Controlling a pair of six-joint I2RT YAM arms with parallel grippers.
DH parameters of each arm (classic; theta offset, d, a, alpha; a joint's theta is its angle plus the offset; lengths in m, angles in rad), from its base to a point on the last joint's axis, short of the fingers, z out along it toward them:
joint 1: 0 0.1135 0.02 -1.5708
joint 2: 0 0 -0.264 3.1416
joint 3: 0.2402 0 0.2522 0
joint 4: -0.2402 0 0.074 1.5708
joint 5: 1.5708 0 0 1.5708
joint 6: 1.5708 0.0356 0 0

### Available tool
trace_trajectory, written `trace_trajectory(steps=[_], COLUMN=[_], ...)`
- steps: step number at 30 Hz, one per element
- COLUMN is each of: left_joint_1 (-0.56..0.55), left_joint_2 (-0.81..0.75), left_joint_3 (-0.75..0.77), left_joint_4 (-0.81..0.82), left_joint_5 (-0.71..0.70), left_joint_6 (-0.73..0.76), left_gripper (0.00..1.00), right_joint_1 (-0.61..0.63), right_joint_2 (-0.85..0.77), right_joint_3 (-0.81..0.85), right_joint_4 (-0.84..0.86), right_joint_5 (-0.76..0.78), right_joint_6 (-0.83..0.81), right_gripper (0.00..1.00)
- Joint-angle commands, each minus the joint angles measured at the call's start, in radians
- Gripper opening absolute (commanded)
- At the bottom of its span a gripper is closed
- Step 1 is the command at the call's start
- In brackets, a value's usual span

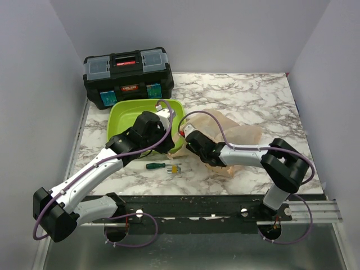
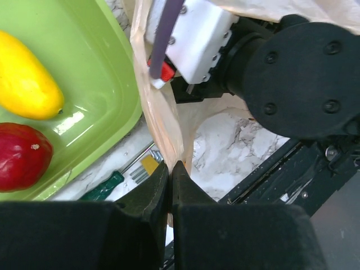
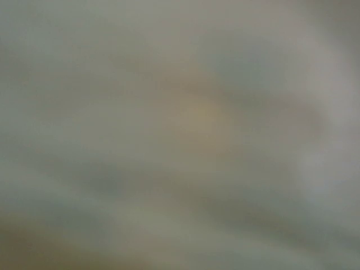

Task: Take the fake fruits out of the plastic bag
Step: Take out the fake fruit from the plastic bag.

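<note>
Holding the plastic bag [image 2: 160, 129] open falls to the left gripper [image 2: 170, 169], its jaws pinched shut on the film's edge just beside the lime-green tray [image 1: 121, 112], where a yellow fruit [image 2: 28, 84] lies. The right gripper [image 1: 184, 135] reaches into the bag (its camera shows only blur, so I cannot tell its jaw state). Best to hold the film taut and lift any fruit over the tray rim. Bare table [image 1: 253, 95] lies beyond the bag, and a screwdriver [image 1: 156, 166] sits near the front.

Thin, crinkly, translucent peach plastic bag [image 2: 160, 121], smooth glossy lime-green plastic tray [image 2: 107, 73], glossy yellow plastic fruit [image 2: 25, 79], smooth marble-patterned surface [image 1: 247, 101] and a black plastic toolbox [image 1: 128, 79].
</note>
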Motion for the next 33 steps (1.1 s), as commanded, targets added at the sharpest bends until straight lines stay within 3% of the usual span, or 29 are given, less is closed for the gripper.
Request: trace_trajectory(steps=[1, 12, 18, 21, 28, 33], left_joint_1=[0.003, 0.002, 0.002, 0.001, 0.002, 0.001], left_joint_2=[-0.002, 0.006, 0.011, 0.014, 0.021, 0.037], left_joint_3=[-0.010, -0.013, -0.011, -0.011, -0.002, 0.016], left_joint_4=[0.031, 0.037, 0.036, 0.037, 0.036, 0.022], left_joint_5=[0.051, 0.065, 0.063, 0.061, 0.054, 0.041], left_joint_6=[-0.021, -0.024, -0.021, -0.022, -0.014, -0.001], left_gripper=[0.04, 0.04, 0.04, 0.04, 0.04, 0.04], right_joint_1=[-0.021, -0.042, -0.042, -0.042, -0.042, -0.040], right_joint_2=[0.051, 0.105, 0.085, 0.052, -0.018, -0.055], right_joint_3=[0.021, 0.012, 0.019, 0.002, -0.020, 0.034], right_joint_4=[0.052, 0.138, 0.132, 0.133, 0.050, -0.179], right_joint_5=[-0.032, -0.045, -0.012, -0.006, -0.003, -0.066], right_joint_6=[-0.031, -0.036, -0.038, -0.029, 0.024, 0.136], right_gripper=[0.76, 0.78, 0.71, 0.65, 0.40, 0.30])
